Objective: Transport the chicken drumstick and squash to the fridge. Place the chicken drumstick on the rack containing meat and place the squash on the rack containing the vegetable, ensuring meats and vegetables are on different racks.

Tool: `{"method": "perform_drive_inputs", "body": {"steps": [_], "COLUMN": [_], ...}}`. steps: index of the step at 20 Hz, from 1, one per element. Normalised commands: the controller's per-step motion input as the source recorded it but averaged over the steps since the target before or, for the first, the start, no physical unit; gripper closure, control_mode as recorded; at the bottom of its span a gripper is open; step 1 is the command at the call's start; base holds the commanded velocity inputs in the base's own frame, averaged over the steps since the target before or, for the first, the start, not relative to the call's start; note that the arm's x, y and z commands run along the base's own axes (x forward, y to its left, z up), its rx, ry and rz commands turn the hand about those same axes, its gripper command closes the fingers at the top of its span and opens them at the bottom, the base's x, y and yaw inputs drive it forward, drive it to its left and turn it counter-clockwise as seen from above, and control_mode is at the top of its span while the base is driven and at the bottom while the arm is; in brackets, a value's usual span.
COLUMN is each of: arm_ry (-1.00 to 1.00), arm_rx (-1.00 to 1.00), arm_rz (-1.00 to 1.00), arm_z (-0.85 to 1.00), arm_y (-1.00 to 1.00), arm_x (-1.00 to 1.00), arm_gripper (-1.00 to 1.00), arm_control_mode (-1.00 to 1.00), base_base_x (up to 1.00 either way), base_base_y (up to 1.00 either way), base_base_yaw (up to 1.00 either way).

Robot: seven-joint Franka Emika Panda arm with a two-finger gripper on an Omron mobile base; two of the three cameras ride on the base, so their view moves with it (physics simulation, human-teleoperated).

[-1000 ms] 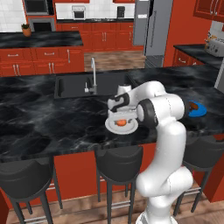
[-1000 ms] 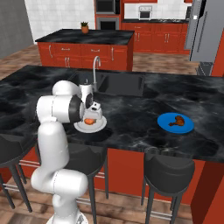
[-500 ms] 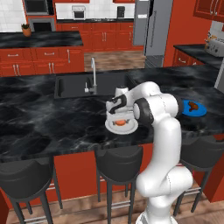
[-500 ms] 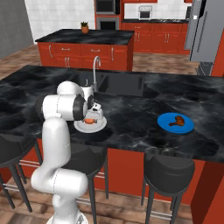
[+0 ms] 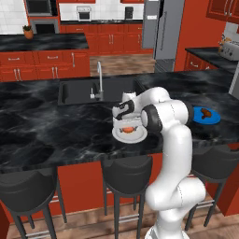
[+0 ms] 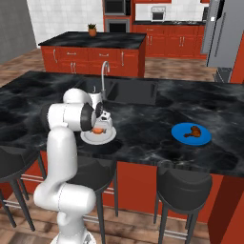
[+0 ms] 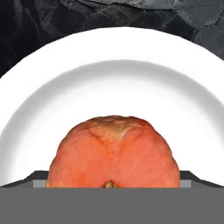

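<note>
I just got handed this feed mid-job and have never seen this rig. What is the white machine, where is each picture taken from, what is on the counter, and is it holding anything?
The white machine is a robot arm with a two-finger gripper. Two pictures come from cameras on its base, behind it to the left and right. The third looks along the gripper from the hand. On the black counter sits a white plate with the squash, and farther right a blue plate with the chicken drumstick. The gripper hangs open right over the squash, fingers either side; nothing is held yet. The fridge stands across the room.
</note>
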Motion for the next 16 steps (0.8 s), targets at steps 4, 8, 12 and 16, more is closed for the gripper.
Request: {"method": "perform_drive_inputs", "body": {"steps": [4,8,12,16], "arm_ry": [-0.11,-0.06,-0.08,-0.06], "arm_rx": [0.02,0.15,0.14,0.07], "arm_rz": [0.00,0.00,0.00,0.00], "arm_z": [0.15,0.45,0.76,0.80], "arm_y": [0.00,0.00,0.00,0.00], "arm_x": [-0.46,-0.72,-0.84,-0.80], "arm_gripper": [1.00,1.00,1.00,1.00], "arm_control_mode": [-1.00,-1.00,-1.00,-1.00], "base_base_x": [0.00,0.00,0.00,0.00], "base_base_y": [0.00,0.00,0.00,0.00], "base_base_yaw": [0.00,0.00,0.00,0.00]}}
